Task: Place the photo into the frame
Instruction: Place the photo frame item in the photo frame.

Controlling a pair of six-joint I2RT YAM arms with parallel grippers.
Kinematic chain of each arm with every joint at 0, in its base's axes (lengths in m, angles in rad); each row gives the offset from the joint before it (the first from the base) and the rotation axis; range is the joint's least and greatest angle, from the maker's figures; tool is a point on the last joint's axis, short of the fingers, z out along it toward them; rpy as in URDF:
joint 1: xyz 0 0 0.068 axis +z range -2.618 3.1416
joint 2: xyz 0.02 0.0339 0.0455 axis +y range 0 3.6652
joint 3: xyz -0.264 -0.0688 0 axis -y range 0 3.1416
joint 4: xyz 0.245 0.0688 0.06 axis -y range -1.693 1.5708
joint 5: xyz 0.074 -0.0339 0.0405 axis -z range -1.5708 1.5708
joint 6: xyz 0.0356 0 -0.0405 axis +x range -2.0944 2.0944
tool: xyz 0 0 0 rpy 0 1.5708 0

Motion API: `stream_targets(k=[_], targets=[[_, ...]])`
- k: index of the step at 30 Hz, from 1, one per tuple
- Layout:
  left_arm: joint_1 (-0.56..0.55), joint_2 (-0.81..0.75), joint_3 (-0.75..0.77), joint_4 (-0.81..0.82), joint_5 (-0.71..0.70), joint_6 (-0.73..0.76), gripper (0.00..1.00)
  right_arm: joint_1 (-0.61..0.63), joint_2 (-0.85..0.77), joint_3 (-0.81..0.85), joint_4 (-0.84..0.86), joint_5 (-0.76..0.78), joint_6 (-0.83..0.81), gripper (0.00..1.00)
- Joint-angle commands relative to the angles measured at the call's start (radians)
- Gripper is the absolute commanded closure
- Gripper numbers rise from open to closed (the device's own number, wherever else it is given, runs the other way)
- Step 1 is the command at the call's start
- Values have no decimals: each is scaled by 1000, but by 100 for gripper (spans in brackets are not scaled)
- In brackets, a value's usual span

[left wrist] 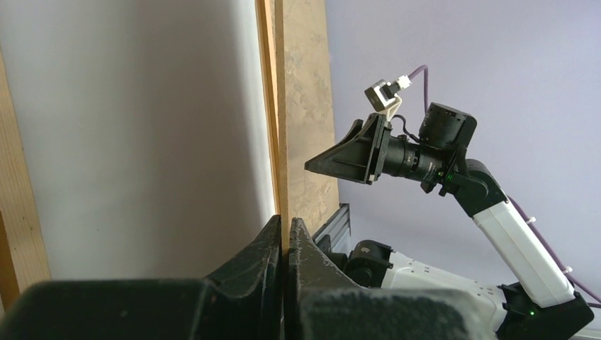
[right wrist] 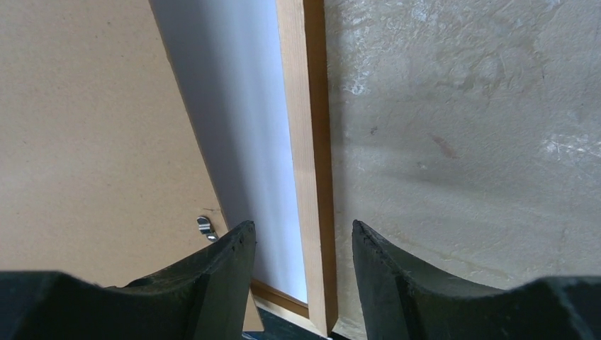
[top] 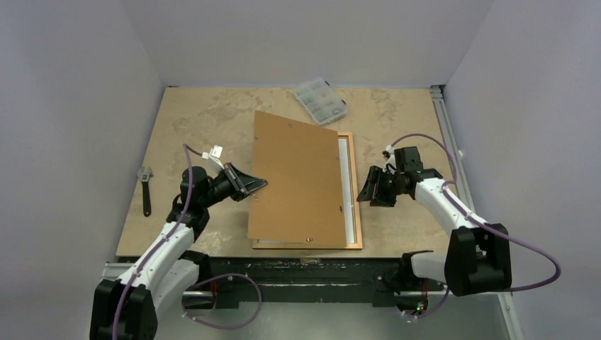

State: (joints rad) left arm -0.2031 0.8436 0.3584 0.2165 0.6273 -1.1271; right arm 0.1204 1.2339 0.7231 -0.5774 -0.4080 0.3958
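The orange-brown wooden frame (top: pixel 356 191) lies flat at mid-table. A white sheet (top: pixel 344 180) lies inside it, apparently the photo's white back; its printed side is hidden. A plain brown backing board (top: pixel 298 177) covers most of it, skewed and raised on the left. My left gripper (top: pixel 255 185) is shut on the board's left edge (left wrist: pixel 281 177), with the white sheet (left wrist: pixel 142 142) beside it. My right gripper (top: pixel 364 190) is open and empty, hovering over the frame's right rail (right wrist: pixel 308 177) near its middle, between the white strip (right wrist: pixel 248 142) and bare table. The board (right wrist: pixel 92 127) carries a small metal clip.
A small clear plastic compartment box (top: pixel 320 100) sits at the back, just beyond the frame. A black wrench (top: pixel 145 190) lies at the table's left edge. A metal rail (top: pixel 446 134) runs along the right edge. The frame's near rail sits close to the table's front edge.
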Motion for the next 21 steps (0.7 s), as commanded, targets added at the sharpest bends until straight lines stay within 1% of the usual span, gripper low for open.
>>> stream_targets(k=[1, 9, 18, 21], targets=[[5, 35, 4, 240, 28, -57, 100, 11, 32, -5, 60, 15, 8, 49], [4, 145, 11, 324, 26, -64, 100, 14, 68, -5, 91, 13, 17, 54], [-32, 293, 29, 401, 18, -55, 100, 15, 113, -32, 136, -10, 24, 54], [-43, 352, 31, 470, 25, -78, 100, 13, 131, -32, 145, -15, 23, 54]])
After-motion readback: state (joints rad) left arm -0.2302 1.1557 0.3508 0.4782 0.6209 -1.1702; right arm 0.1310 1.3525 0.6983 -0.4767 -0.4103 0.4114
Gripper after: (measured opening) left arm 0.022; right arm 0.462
